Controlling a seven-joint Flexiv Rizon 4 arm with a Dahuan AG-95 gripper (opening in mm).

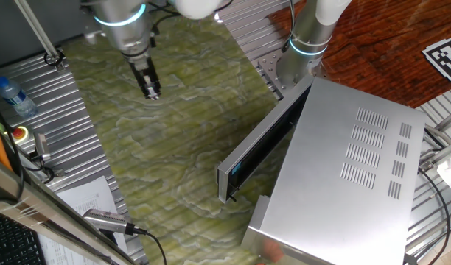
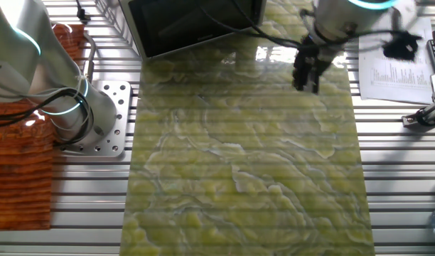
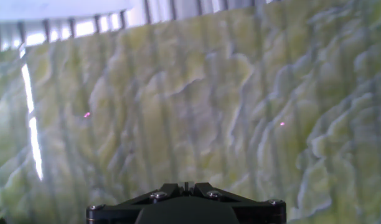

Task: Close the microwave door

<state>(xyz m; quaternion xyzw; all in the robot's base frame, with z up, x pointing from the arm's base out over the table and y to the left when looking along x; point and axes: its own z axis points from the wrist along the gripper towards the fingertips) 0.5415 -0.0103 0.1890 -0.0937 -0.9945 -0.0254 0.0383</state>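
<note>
The microwave (image 1: 351, 169) is a large silver box with vent slots on top, at the right of one fixed view. The microwave door (image 1: 264, 140) stands partly open, swung out to the left over the green marbled mat (image 1: 174, 147), with its free end near the front. In the other fixed view the door (image 2: 196, 25) shows its dark glass at the top edge. My gripper (image 1: 152, 93) hangs above the mat, well left of the door and touching nothing. It also shows in the other fixed view (image 2: 306, 84). The fingers are together and empty. The hand view shows mostly the mat (image 3: 190, 93).
A second arm's base (image 1: 295, 62) stands behind the microwave's hinge side and shows in the other fixed view (image 2: 86, 117). A water bottle (image 1: 10, 94), a red button (image 1: 19, 134) and papers (image 1: 85, 195) lie on the ribbed plates at the left.
</note>
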